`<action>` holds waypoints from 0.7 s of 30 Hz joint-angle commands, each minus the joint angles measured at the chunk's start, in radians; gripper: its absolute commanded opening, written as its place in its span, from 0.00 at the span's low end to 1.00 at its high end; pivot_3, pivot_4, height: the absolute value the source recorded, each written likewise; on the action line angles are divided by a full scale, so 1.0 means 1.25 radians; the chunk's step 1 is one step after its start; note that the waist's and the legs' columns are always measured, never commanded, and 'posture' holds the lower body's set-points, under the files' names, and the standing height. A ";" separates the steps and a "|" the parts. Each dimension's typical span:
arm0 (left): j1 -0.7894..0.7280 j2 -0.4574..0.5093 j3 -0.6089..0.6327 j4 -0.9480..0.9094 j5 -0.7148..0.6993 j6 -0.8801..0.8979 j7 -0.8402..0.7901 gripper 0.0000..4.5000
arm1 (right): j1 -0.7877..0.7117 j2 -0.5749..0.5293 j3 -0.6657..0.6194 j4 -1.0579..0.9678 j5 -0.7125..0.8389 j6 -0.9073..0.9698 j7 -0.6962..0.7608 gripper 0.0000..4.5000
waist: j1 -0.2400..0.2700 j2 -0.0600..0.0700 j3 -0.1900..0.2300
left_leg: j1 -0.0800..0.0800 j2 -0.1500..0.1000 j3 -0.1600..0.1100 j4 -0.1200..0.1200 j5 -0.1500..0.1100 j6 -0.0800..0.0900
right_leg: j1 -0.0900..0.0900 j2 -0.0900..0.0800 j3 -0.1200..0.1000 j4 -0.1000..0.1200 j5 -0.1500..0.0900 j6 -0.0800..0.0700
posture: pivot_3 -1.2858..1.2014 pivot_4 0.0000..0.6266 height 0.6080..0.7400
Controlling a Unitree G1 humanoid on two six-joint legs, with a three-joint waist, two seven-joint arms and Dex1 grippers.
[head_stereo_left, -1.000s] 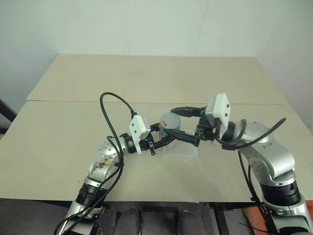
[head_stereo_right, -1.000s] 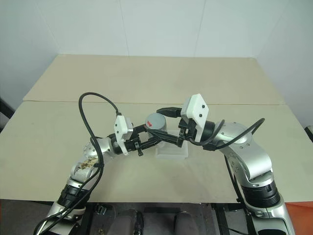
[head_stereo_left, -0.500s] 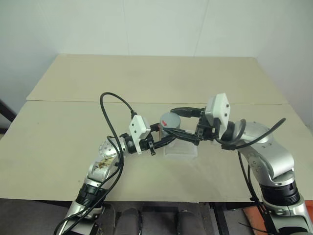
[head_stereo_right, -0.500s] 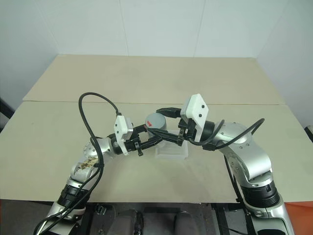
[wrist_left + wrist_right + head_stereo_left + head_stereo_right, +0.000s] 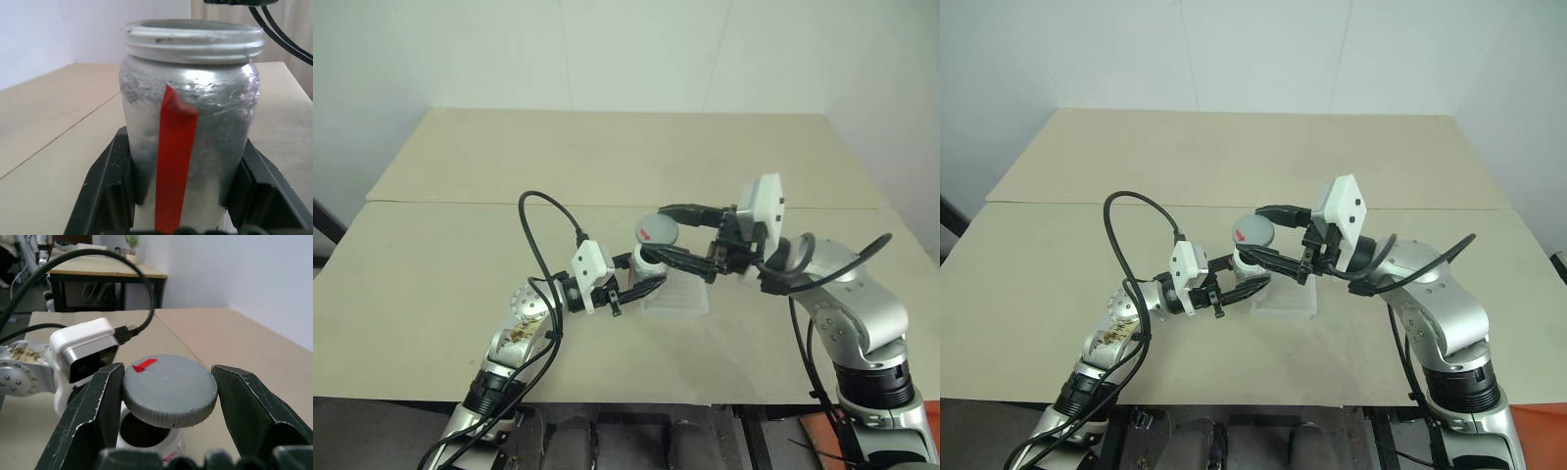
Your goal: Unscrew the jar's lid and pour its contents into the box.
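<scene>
My left gripper (image 5: 648, 271) is shut on the jar (image 5: 188, 112), a silvery jar with a red stripe, and holds it upright. The jar (image 5: 649, 261) has an open mouth with a bare threaded neck. Just above it, my right gripper (image 5: 168, 396) is shut on the grey lid (image 5: 169, 389), which has a red mark. The lid (image 5: 655, 228) hangs slightly tilted and free of the jar. The box (image 5: 677, 294), a shallow translucent tray, lies on the table directly right of the jar and under my right gripper's fingers. The contents are hidden inside the jar.
The beige table (image 5: 607, 157) stretches wide behind and to both sides of the arms. A seam (image 5: 460, 203) runs across it behind my grippers. A black cable (image 5: 543, 211) loops up from my left wrist.
My right gripper has lifted the lid a little up off the jar, so the jar's neck and mouth now show. My left gripper has kept hold of the jar.
</scene>
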 commanded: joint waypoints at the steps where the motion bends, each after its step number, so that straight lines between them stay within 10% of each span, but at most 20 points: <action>1: -0.004 0.003 0.016 -0.036 -0.015 -0.003 0.007 0.44 | 0.055 -0.046 -0.117 -0.010 0.003 0.000 -0.034 0.71 | 0.003 0.000 0.000 | 0.000 0.000 0.000 0.000 0.000 0.000 | 0.000 0.000 0.000 0.000 0.000 0.000 | 0.52 0.24 1.00; 21: -0.177 0.070 0.062 0.211 0.044 -0.117 -0.035 0.44 | 0.491 -0.005 -0.173 0.044 -0.200 0.141 -0.296 0.80 | -0.007 0.000 0.000 | 0.002 -0.001 0.000 0.001 0.000 0.000 | 0.001 0.000 0.002 0.000 0.000 0.001 | 0.52 0.24 1.00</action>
